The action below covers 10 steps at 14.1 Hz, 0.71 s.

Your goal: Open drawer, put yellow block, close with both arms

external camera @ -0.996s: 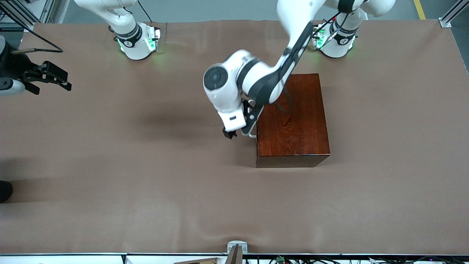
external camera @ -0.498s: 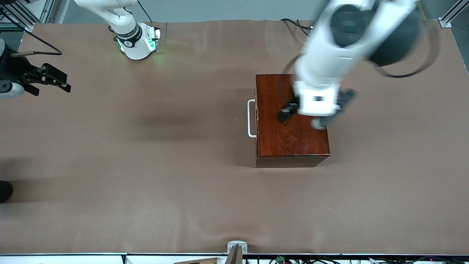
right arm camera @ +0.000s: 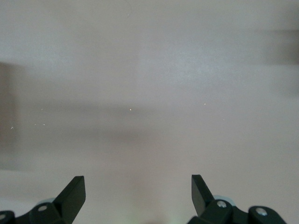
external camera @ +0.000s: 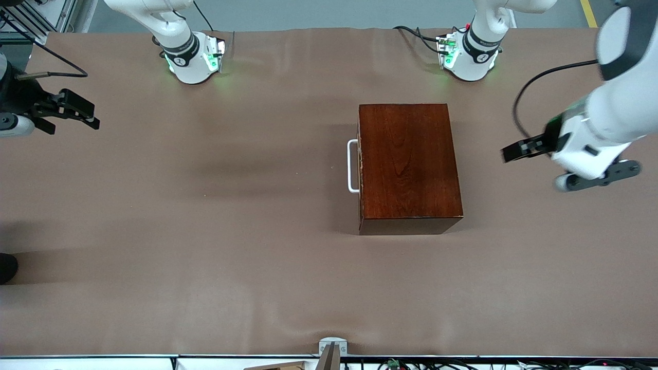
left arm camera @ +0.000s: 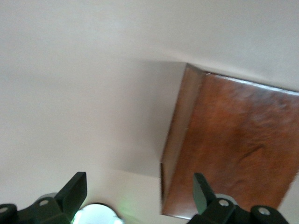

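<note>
The dark red-brown wooden box (external camera: 409, 167) stands on the table in the middle. Its drawer is shut, and the white bar handle (external camera: 352, 166) faces the right arm's end. My left gripper (external camera: 514, 152) hangs open and empty over the bare table beside the box, toward the left arm's end. In the left wrist view its fingers (left arm camera: 74, 190) stand wide apart with the box (left arm camera: 233, 149) beneath. My right gripper (external camera: 95, 117) waits open and empty over the right arm's end of the table, and the right wrist view shows its fingers (right arm camera: 74, 189) over bare cloth. The yellow block is out of view.
Brown cloth (external camera: 205, 231) covers the table. The two arm bases (external camera: 193, 59) (external camera: 470, 56) glow green along the edge farthest from the front camera. A small metal bracket (external camera: 331, 345) sits at the nearest edge.
My left gripper left the drawer handle, swung up over the box top, and now hangs past the box at the left arm's end. The drawer stays shut. The right arm has not moved.
</note>
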### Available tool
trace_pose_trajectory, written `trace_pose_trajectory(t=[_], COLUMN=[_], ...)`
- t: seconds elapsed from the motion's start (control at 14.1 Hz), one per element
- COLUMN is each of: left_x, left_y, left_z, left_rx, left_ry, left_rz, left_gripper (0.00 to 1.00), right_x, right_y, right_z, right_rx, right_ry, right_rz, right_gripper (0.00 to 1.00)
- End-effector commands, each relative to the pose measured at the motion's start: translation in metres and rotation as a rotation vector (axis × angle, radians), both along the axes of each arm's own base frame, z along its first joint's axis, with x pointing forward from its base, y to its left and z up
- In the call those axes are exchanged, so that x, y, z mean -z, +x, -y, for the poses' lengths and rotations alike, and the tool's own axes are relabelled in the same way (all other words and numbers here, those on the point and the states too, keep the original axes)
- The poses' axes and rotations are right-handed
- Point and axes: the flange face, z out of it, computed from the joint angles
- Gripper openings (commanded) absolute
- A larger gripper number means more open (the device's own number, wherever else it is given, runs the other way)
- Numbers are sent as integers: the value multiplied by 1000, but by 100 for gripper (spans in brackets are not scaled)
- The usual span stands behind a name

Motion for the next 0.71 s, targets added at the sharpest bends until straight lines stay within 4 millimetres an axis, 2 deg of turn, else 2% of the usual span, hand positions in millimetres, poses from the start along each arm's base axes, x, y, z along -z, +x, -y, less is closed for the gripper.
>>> trace_pose_trajectory(t=[0.0, 0.07, 0.14, 0.21, 0.64], left_x=[4, 6, 3, -3, -50], left_y=[-64, -77, -79, -77, -64], left_z=[-21, -32, -46, -50, -52], left_rx=[125, 142, 130, 149, 171], left_ry=[16, 15, 11, 8, 9], left_rz=[75, 104, 118, 131, 209], left_gripper=[100, 100, 100, 100, 100], right_x=[-4, -4, -4, -4, -4], right_y=[2, 2, 2, 2, 2], right_z=[2, 3, 3, 3, 3], right_rx=[2, 3, 3, 3, 3], right_ry=[-19, -19, -19, -19, -19], right_rz=[6, 6, 6, 6, 4], right_gripper=[100, 100, 100, 100, 100])
